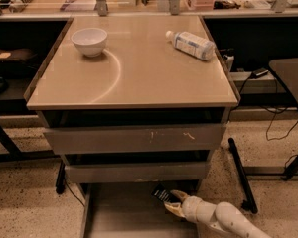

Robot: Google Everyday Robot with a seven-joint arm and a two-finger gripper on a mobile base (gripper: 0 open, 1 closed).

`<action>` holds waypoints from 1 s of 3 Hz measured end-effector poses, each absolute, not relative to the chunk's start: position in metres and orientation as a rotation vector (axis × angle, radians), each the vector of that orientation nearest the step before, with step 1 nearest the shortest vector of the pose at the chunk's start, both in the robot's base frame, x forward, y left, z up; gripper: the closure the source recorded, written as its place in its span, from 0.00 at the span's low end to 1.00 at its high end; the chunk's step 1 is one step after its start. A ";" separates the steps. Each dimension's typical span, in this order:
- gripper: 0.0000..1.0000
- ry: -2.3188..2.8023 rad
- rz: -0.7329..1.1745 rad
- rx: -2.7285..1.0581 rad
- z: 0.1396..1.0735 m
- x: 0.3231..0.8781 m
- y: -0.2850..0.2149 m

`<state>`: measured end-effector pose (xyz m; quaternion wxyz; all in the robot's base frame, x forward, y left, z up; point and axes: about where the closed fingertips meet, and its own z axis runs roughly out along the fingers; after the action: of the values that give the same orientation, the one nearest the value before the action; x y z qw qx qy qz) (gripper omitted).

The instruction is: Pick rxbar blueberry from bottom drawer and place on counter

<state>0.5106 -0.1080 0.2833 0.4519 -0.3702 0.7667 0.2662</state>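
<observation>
The rxbar blueberry (160,194) is a small dark bar with white print, at the back of the open bottom drawer (119,214), just under the middle drawer's front. My gripper (173,203) reaches in from the lower right on a white arm. Its pale fingers (179,196) close on the bar's right end and hold it well above the drawer floor. The tan counter (139,78) tops the drawer unit.
A white bowl (89,40) stands at the counter's back left and a clear bottle with a white label (189,44) lies at its back right. Two upper grey drawers (134,139) sit slightly open. A black table leg (241,175) and cables lie on the floor to the right.
</observation>
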 end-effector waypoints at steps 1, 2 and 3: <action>1.00 1.893 0.659 -0.916 0.283 0.511 -0.107; 1.00 1.884 0.621 -0.954 0.307 0.499 -0.111; 1.00 1.803 0.490 -1.057 0.378 0.479 -0.121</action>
<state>0.4793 -0.1211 0.3782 0.4774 -0.4327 0.7380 0.2007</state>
